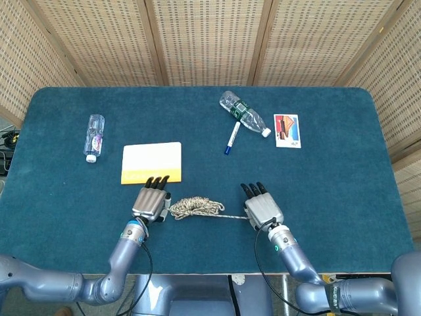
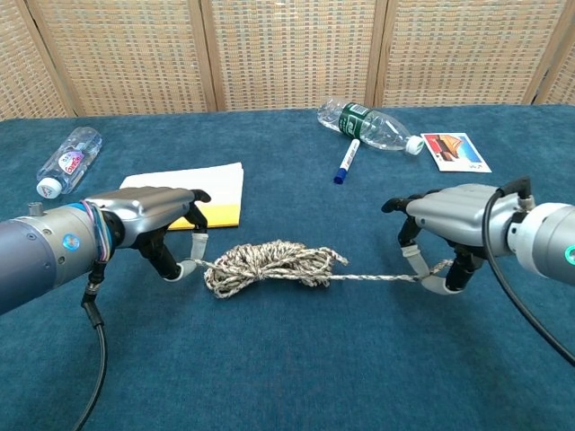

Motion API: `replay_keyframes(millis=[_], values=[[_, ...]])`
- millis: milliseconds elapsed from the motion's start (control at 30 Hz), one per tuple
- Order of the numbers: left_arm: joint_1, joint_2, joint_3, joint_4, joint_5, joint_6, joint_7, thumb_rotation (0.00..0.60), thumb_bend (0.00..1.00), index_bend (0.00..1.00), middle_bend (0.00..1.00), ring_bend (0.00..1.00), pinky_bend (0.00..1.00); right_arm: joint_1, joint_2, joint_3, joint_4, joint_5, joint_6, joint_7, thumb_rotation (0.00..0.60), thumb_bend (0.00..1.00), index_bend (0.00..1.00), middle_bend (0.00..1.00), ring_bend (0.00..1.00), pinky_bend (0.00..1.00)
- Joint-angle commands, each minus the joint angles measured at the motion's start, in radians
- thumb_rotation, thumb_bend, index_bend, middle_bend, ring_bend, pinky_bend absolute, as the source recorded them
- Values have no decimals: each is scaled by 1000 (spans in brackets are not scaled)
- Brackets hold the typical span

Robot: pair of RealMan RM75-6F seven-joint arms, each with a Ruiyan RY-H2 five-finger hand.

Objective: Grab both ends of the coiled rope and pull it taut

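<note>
Left robot hand [image 2: 157,229] sits low on the table [image 1: 329,191], fingers curled down and pinching one end of the rope [image 2: 274,265] right at its fingertips, just left of the coil. Over on the other side, the right robot hand [image 2: 449,233] is clamped on the opposite end, well to the right of the coil, and from there a single strand runs back almost straight into the bundle. So both ends are caught, that part looks done, and the pulling-apart step is the one in hand. But look at the middle: the rope is bunched in a loose heap of loops between the two hands, nearer the left one, lying flat on the blue cloth. In the head view the same picture holds, left robot hand [image 1: 151,201] touching the coil's left edge, right robot hand [image 1: 262,209] set off to the right of it with the thin strand bridging the gap. Judging from this, the rope is nowhere near taut. The next move calls for the hands to draw further away from the coil in opposite directions, with both pinches firm enough that the ends do not slip as the loops unwind.
</note>
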Motion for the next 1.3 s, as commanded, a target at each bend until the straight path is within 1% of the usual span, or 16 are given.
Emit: replay_keyframes(millis=[33, 233, 367, 733, 833, 1300], values=[[12, 20, 8, -2, 11, 6, -8, 600, 478, 733, 0, 0, 0, -11, 23, -3, 2, -6, 10, 7, 600, 540, 648, 0, 0, 0], [32, 63, 19, -18, 37, 8, -25, 600, 479, 744, 0, 0, 0, -29, 64, -11, 4, -19, 11, 23, 600, 540, 648, 0, 0, 0], [53, 109, 27, -27, 58, 11, -43, 600, 480, 755, 0, 0, 0, -51, 106, -17, 11, -30, 12, 50, 600, 540, 649, 0, 0, 0], [99, 196, 47, -34, 110, 14, -82, 600, 482, 758, 0, 0, 0, -85, 147, -16, 55, -41, -4, 90, 600, 540, 649, 0, 0, 0], [109, 212, 54, -28, 125, 17, -84, 600, 483, 758, 0, 0, 0, -92, 159, -14, 59, -44, -7, 98, 600, 540, 649, 0, 0, 0], [150, 274, 50, -16, 146, 2, -132, 600, 483, 758, 0, 0, 0, -119, 208, -5, 57, -24, 2, 87, 600, 539, 649, 0, 0, 0]])
